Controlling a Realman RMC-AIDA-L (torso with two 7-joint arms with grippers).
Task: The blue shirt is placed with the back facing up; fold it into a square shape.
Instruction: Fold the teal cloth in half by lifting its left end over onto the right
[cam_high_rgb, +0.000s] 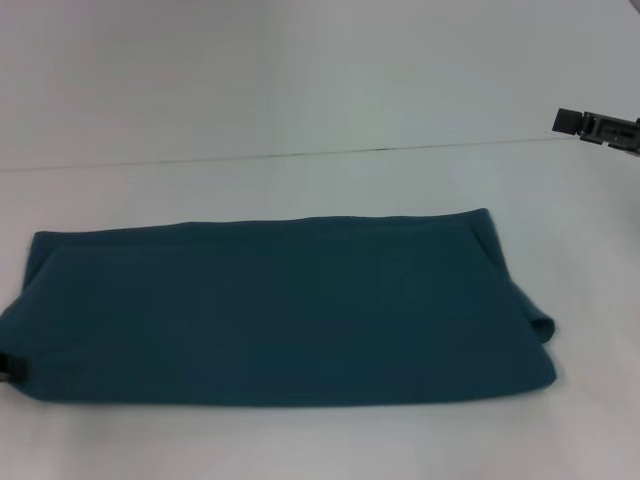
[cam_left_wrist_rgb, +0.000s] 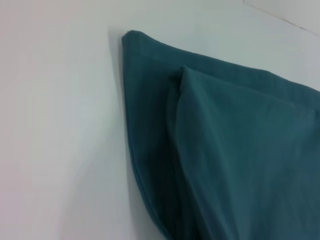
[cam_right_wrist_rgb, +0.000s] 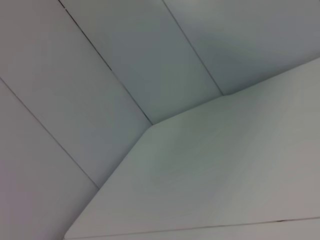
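Note:
The blue shirt (cam_high_rgb: 280, 310) lies flat on the white table (cam_high_rgb: 300, 180) as a long teal band running left to right, plain side up. Its right end has a small rounded fold sticking out. Only a small black part of my left gripper (cam_high_rgb: 8, 367) shows, at the shirt's near left corner. The left wrist view looks onto one end of the shirt (cam_left_wrist_rgb: 225, 150), where a folded layer lies over the lower one. My right gripper (cam_high_rgb: 592, 125) hangs high at the far right, well away from the cloth.
The white table's far edge (cam_high_rgb: 300, 153) runs across the head view, with a pale wall behind it. The right wrist view holds only a table corner (cam_right_wrist_rgb: 210, 170) and wall panels (cam_right_wrist_rgb: 100, 60).

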